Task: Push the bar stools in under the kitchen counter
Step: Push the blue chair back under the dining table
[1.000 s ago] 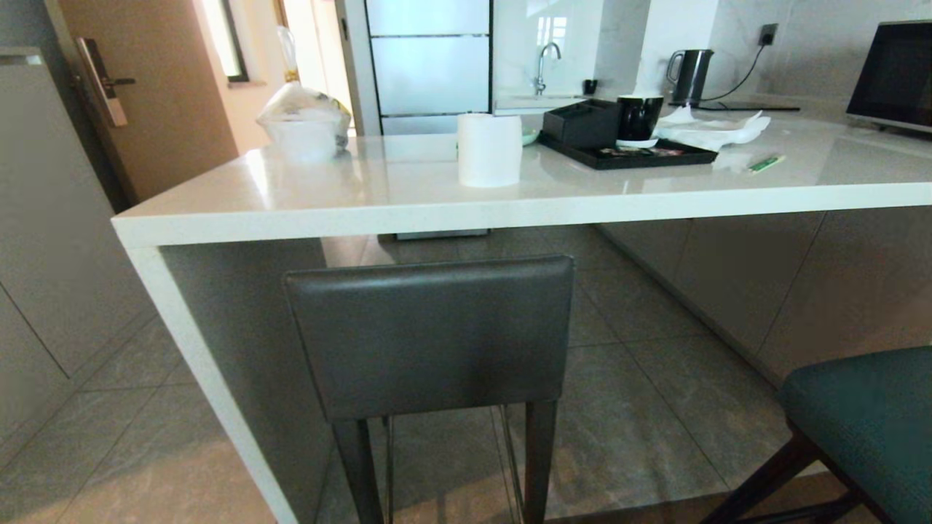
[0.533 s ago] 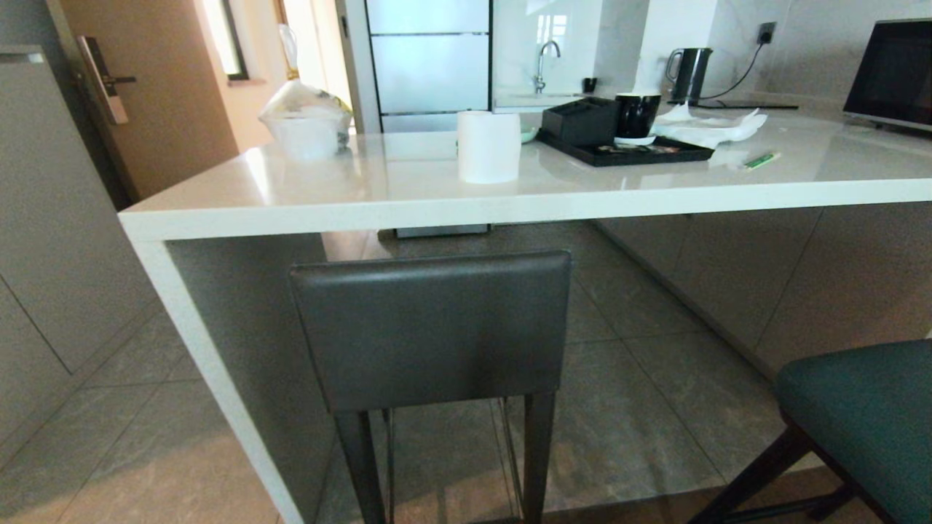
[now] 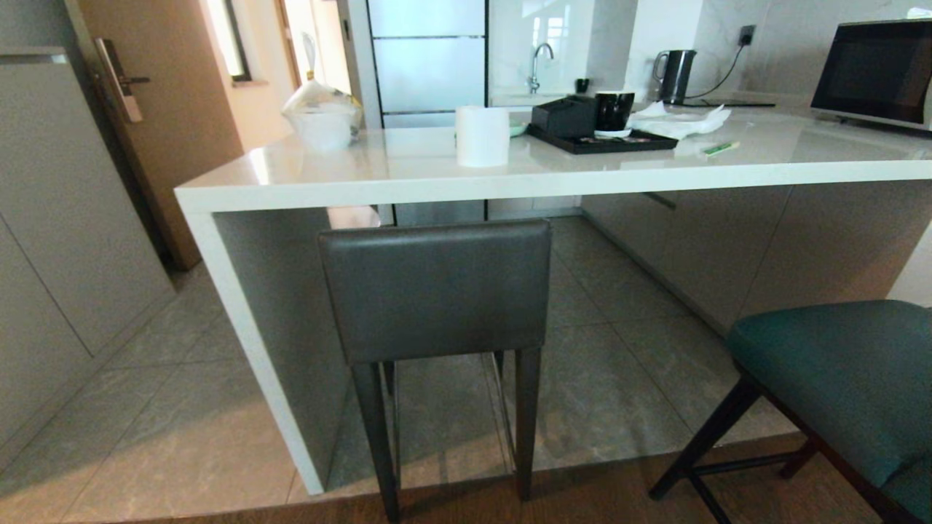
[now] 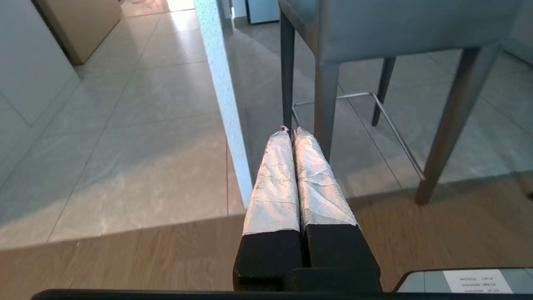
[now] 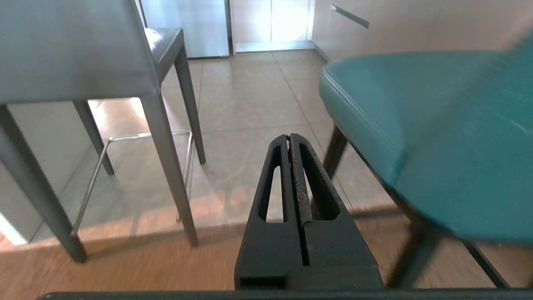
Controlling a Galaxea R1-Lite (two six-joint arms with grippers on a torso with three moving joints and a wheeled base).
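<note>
Nearer stool (image 3: 437, 291) tucked partly under the counter (image 3: 510, 178), other stool (image 3: 837, 378) to its right, further out.

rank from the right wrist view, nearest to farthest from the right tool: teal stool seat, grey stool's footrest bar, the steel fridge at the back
1. Teal stool seat, close beside the right tool, which is shut.
2. Footrest bar of the grey stool, on the other side, farther over the tiles.
3. Fridge, far back across the floor.
</note>
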